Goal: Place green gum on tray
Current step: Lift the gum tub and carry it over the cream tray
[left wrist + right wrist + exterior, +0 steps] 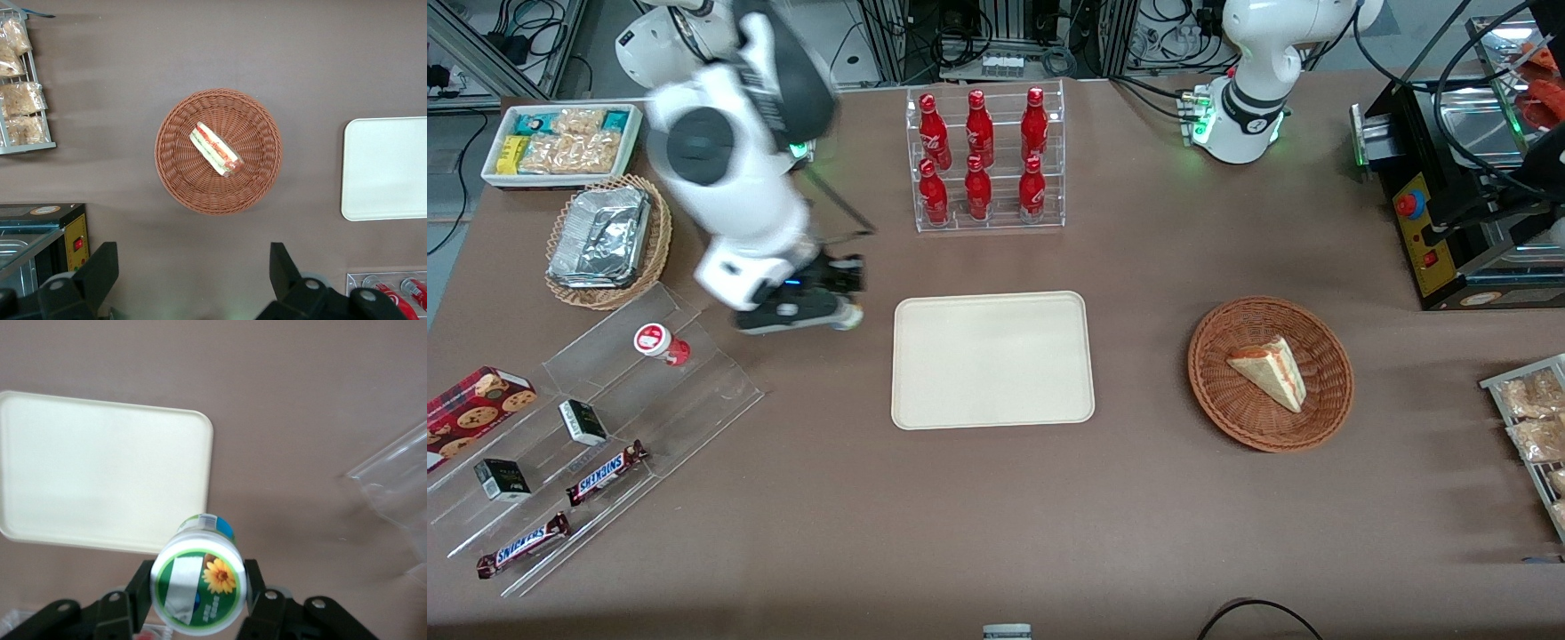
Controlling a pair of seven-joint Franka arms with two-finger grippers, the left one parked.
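The green gum (pixel 199 580), a small white bottle with a green-rimmed lid and an orange flower mark, sits between the fingers of my gripper (pixel 199 583), which is shut on it. In the front view the gripper (pixel 845 313) holds the gum (pixel 852 316) above the table, beside the cream tray (pixel 992 359) on the working arm's side. The gum is close to the tray's rim (pixel 207 453) but not over the tray. The tray is bare.
A clear stepped display (pixel 605 418) with a red-lidded bottle (pixel 660 342), small boxes and Snickers bars stands toward the working arm's end. A rack of red bottles (pixel 985 160) stands farther from the front camera than the tray. A wicker basket (pixel 1270 373) holds a sandwich.
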